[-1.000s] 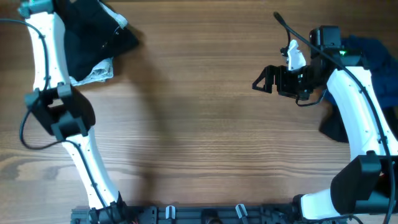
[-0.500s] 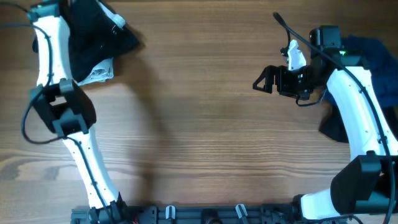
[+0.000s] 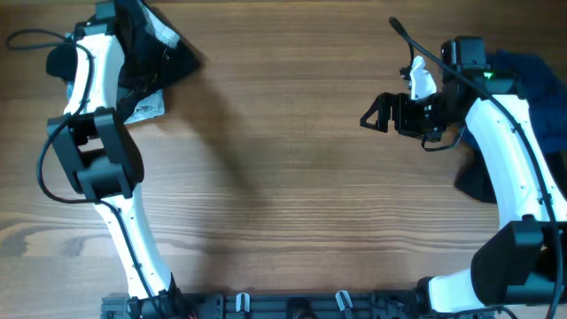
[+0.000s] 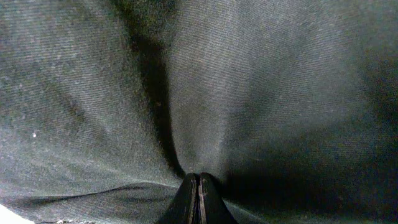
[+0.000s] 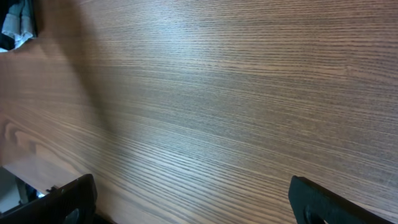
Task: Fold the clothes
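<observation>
Garment [image 4: 261, 93] in left pincer [image 4: 198, 180]

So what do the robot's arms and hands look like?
The left arm and right arm are smooth white tubes with chunky black joints and thin black cables looping beside them. The left hand and right hand are black with two fingers each.

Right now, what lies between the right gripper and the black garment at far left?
Only bare wooden table, per the overhead view, between right gripper and black garment.
</observation>
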`<state>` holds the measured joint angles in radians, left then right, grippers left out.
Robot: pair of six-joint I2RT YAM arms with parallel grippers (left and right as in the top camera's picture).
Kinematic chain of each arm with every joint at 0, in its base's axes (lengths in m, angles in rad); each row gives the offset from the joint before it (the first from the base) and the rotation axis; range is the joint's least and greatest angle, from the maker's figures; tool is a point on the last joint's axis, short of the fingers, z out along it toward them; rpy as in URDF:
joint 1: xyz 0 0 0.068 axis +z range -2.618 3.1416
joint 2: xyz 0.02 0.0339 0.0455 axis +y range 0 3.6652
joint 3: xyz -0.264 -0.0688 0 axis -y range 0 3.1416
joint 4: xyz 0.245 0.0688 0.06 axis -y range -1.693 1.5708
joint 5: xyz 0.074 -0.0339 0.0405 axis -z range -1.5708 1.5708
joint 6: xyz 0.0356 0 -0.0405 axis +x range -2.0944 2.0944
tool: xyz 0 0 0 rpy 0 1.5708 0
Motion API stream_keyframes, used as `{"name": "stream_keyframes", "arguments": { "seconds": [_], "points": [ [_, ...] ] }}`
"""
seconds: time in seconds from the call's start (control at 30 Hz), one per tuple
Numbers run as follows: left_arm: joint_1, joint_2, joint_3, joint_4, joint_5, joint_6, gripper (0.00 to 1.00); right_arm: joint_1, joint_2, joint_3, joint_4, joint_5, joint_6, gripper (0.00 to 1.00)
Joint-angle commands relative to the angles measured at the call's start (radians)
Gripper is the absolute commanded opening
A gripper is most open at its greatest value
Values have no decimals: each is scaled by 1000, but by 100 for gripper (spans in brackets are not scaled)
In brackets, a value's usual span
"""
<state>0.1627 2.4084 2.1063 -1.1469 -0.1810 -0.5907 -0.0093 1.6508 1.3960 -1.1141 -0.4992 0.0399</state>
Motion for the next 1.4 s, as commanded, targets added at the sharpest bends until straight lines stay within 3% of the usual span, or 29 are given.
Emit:
{"name": "stream_keyframes", "arguments": {
  "seconds": [0.0, 0.2, 0.4, 0.53, 0.73, 0.83, 0.9, 1.0, 1.07, 1.17, 1.37],
  "points": [
    [-11, -66, -42, -19, 61, -16, 4, 2, -11, 9, 3, 10, -14, 100],
    [20, -267, -43, 108, -82, -16, 4, 2, -11, 9, 2, 9, -13, 100],
    [154, -178, -45, 139, -75, -16, 4, 2, -11, 9, -4, 8, -11, 100],
    [197, -93, -45, 181, 27, 90, 4, 2, -11, 9, -6, 5, -9, 99],
    [201, -5, -44, 204, 15, 220, 4, 2, -11, 9, -14, -2, 15, 100],
    [203, -100, -43, 173, -108, 190, 4, 2, -11, 9, -12, -2, 12, 100],
    [203, -212, -43, 159, -238, 82, 4, 2, -11, 9, -5, -2, 12, 100],
    [192, -358, -43, 190, -241, 4, 4, 1, -11, 9, 10, -2, 13, 100],
    [159, -396, -43, 245, -109, 3, 4, 2, -11, 9, 18, -2, 15, 99],
    [124, -370, -44, 319, 8, 6, 4, 2, -11, 9, 21, -5, 16, 100],
    [79, -132, -44, 623, 13, 6, 4, 2, -11, 9, -24, -17, 15, 100]
  ]
}}
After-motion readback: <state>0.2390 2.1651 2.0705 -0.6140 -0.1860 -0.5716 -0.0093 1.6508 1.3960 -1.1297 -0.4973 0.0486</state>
